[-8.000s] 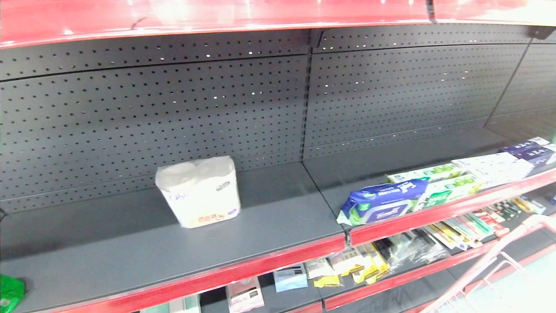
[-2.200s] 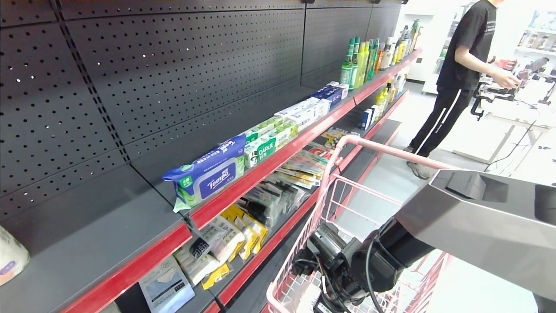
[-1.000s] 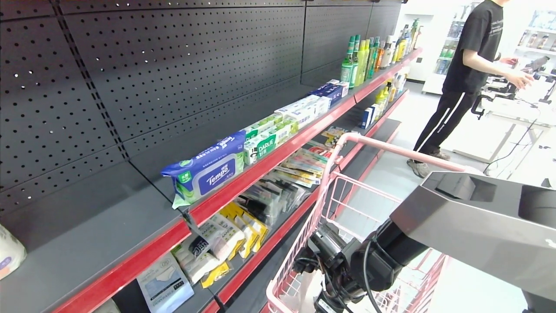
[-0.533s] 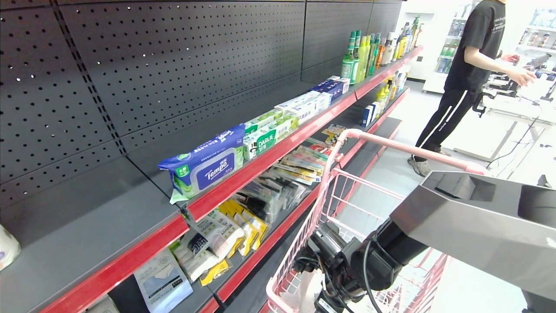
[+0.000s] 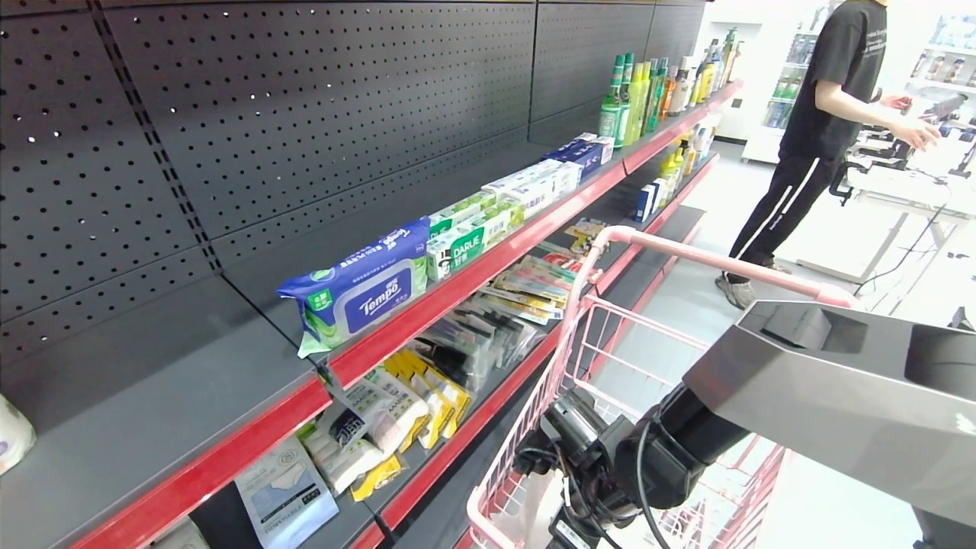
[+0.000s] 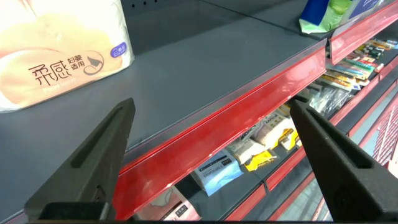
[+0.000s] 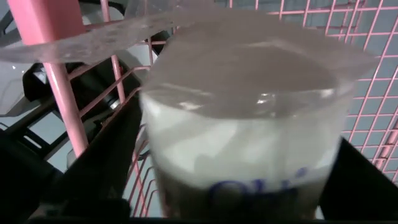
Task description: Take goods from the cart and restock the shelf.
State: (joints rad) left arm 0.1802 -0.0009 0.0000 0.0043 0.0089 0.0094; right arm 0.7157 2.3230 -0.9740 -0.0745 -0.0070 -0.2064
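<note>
Lifting the plastic-wrapped white tissue-roll pack (image 7: 249, 168), about to be clamped in the right gripper (image 7: 239, 134), calls for a vertical rise clearing the pink wire cart (image 5: 686, 256) at 5 o'clock; left gripper (image 6: 211, 109) spread.

The head camera sits high and looks forward and down, slantwise along the shelf (image 5: 229, 366), with the pink cart (image 5: 686, 259) low on its right — the wide, farther-off look. The left wrist camera hangs close over the grey shelf board, facing along its red front edge (image 6: 249, 106), and shares the white roll pack (image 6: 56, 56) and blue wipes pack (image 5: 358, 293) with the head view. The right wrist camera is down inside the cart, nearly against a wrapped white pack (image 7: 249, 155) — the pink wires are common ground with the head view.
</note>
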